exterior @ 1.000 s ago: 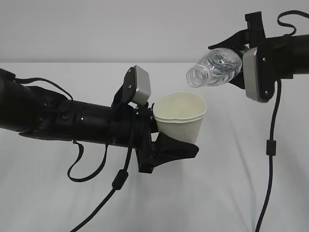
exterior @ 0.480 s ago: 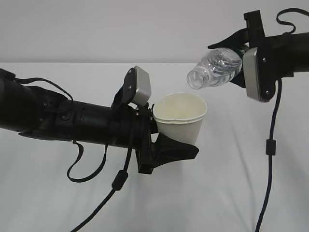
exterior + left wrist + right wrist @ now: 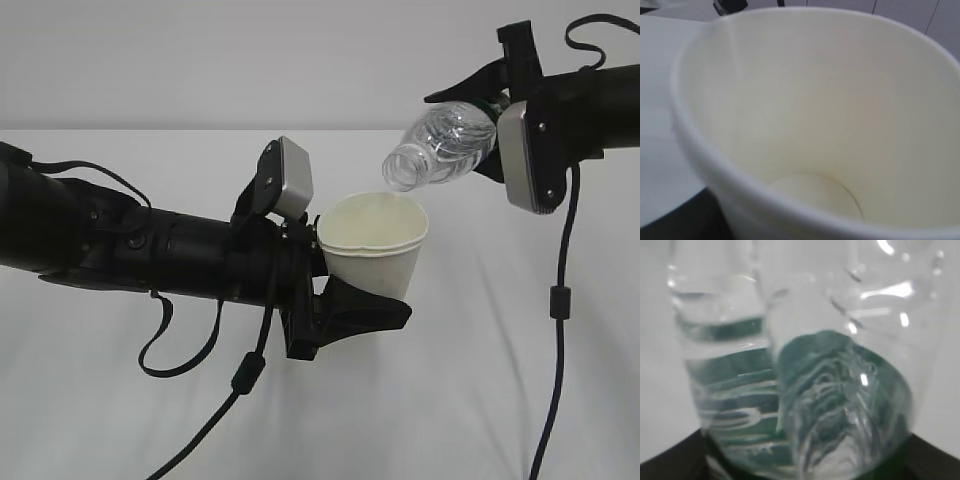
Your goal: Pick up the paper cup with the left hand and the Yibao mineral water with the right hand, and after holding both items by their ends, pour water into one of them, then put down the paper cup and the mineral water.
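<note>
The white paper cup (image 3: 372, 245) is held upright above the table, with my left gripper (image 3: 375, 285) shut on its lower half; one black finger (image 3: 365, 308) shows under it. In the left wrist view the cup's cream inside (image 3: 815, 115) fills the frame and its bottom looks dry. The clear Yibao mineral water bottle (image 3: 445, 140) is tipped, and its open mouth points down-left just above the cup's far right rim. My right gripper (image 3: 478, 130) is shut on the bottle's base end. The right wrist view shows the ribbed bottle (image 3: 805, 390) with its green label up close.
A white table surface (image 3: 480, 380) lies below both arms, with a grey wall behind it. A black cable (image 3: 560, 300) hangs from the right arm, and another cable (image 3: 245, 370) loops under the left arm. The two wrist camera housings stand close to the cup and bottle.
The right arm has tipped the bottle further and carried it a little left and down, so its mouth is nearer the cup's rim. The left arm and cup have stayed still.
</note>
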Action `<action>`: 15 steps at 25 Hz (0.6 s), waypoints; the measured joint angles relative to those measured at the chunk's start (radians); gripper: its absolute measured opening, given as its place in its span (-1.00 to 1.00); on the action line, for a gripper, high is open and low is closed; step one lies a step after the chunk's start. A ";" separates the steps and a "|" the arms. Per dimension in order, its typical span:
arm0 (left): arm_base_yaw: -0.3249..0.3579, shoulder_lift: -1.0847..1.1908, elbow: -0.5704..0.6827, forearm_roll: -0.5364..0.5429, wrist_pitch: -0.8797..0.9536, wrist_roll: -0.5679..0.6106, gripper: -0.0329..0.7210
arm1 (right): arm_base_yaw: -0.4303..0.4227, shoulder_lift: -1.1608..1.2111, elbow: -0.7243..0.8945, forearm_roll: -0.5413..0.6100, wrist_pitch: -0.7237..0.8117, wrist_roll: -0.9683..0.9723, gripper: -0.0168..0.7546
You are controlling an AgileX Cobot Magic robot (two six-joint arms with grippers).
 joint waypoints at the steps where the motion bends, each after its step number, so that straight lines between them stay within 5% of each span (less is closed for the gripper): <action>1: 0.000 0.000 0.000 0.000 0.000 0.000 0.31 | 0.006 0.000 0.000 0.000 0.000 0.000 0.24; 15: 0.000 0.000 0.000 0.002 0.023 0.000 0.31 | 0.010 0.000 0.000 -0.006 0.007 0.000 0.24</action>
